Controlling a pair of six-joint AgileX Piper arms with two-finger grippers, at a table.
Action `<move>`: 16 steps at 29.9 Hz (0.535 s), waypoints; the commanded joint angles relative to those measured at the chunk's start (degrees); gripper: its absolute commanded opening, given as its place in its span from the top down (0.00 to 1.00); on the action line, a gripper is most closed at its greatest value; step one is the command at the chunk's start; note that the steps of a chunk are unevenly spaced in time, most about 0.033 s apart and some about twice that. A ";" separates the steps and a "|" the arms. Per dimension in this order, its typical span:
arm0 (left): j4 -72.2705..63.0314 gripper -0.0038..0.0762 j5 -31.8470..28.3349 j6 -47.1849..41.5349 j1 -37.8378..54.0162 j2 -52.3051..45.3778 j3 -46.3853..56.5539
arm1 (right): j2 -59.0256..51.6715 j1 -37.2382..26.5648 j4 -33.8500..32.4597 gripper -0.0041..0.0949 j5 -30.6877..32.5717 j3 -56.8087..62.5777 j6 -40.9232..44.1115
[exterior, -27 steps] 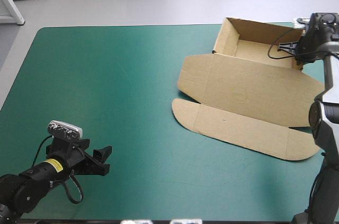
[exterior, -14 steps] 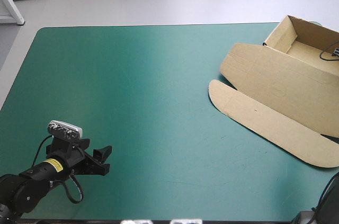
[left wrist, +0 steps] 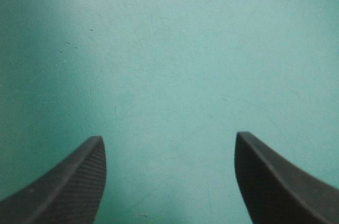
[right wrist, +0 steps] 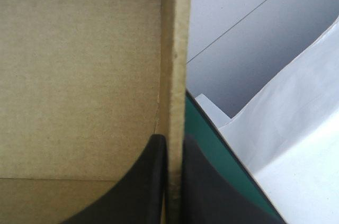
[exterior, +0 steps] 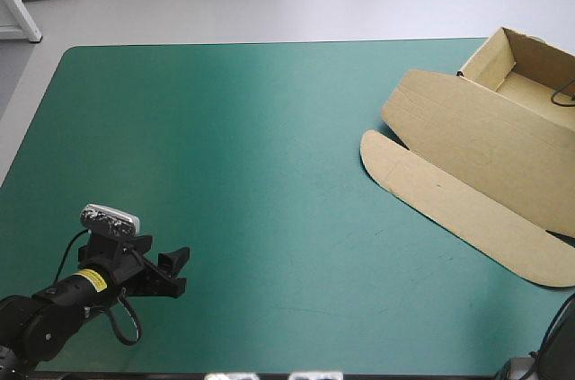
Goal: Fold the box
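Observation:
The brown box (exterior: 485, 142) lies at the table's far right as an open tray with raised walls, its lid flat on the teal-green cover and a rounded flap toward the front. Part of it runs past the table's right edge. My right gripper is out of the high view; in the right wrist view it (right wrist: 174, 181) is shut on a box wall (right wrist: 176, 65), one black finger on each side of the board, the tray's inside to one side. My left gripper (exterior: 171, 272) rests near the front left corner, open, with bare cover between its fingers (left wrist: 69, 181).
The teal-green table (exterior: 234, 146) stretches wide between the left gripper and the box. Beyond the held wall, the table's edge and pale floor show in the right wrist view.
The box has slid to the right and turned, part of it leaving the view, and the right arm has gone out of the high view. The left arm has stayed still.

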 commanded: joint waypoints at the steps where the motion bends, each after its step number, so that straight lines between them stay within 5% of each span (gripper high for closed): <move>1: -0.98 0.34 -3.23 -0.48 -0.33 -0.12 -1.57 | -2.83 -0.47 -0.39 0.81 0.39 -1.32 1.23; 5: -0.98 0.34 -3.23 -0.48 -0.33 -0.12 -1.57 | -2.83 -0.47 -0.39 0.39 0.39 -1.32 1.97; 8: -0.98 0.35 -3.23 -0.48 -0.33 -0.12 -1.57 | -3.06 -0.90 -0.12 0.18 0.39 -1.32 2.68; 16: -0.98 0.35 -3.23 -0.35 -0.33 -0.12 -1.57 | -7.48 -1.96 1.69 0.19 0.39 -1.52 0.85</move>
